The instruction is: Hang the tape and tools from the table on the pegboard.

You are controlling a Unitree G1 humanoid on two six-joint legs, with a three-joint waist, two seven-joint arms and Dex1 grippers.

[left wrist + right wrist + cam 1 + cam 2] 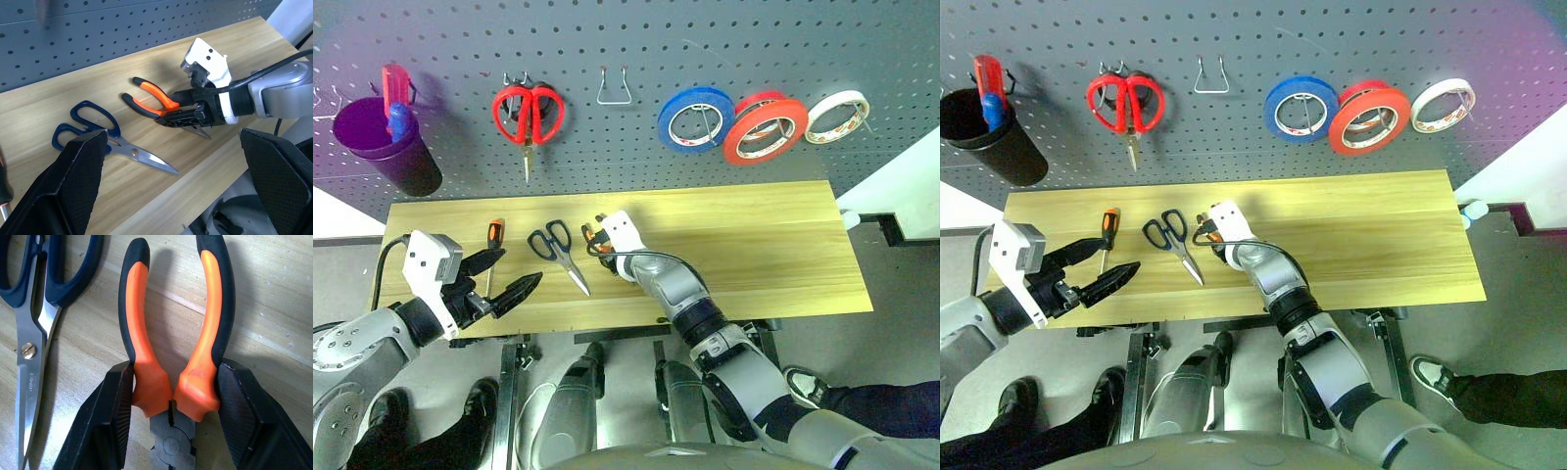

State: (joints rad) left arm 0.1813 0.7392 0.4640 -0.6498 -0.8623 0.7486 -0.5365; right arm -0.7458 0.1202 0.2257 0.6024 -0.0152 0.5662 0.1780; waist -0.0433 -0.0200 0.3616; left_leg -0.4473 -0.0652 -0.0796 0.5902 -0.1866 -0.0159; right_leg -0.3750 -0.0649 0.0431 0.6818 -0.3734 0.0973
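We see our right gripper (171, 404) closed on the pliers (168, 323), its two fingers (105, 426) pressed against the orange handles near the pivot, with the tool lying on the table (754, 245). Just beside it lie the dark scissors (558, 253); small writing shows on one blade, too small to read. The screwdriver (493, 240) lies further left, near our left gripper (504, 279), which hovers over the front edge with jaws wide and empty. On the pegboard (626, 49) the orange tape (765, 131) already hangs between a blue ring (695, 118) and a white ring (837, 116). Red scissors (529, 113) hang further left.
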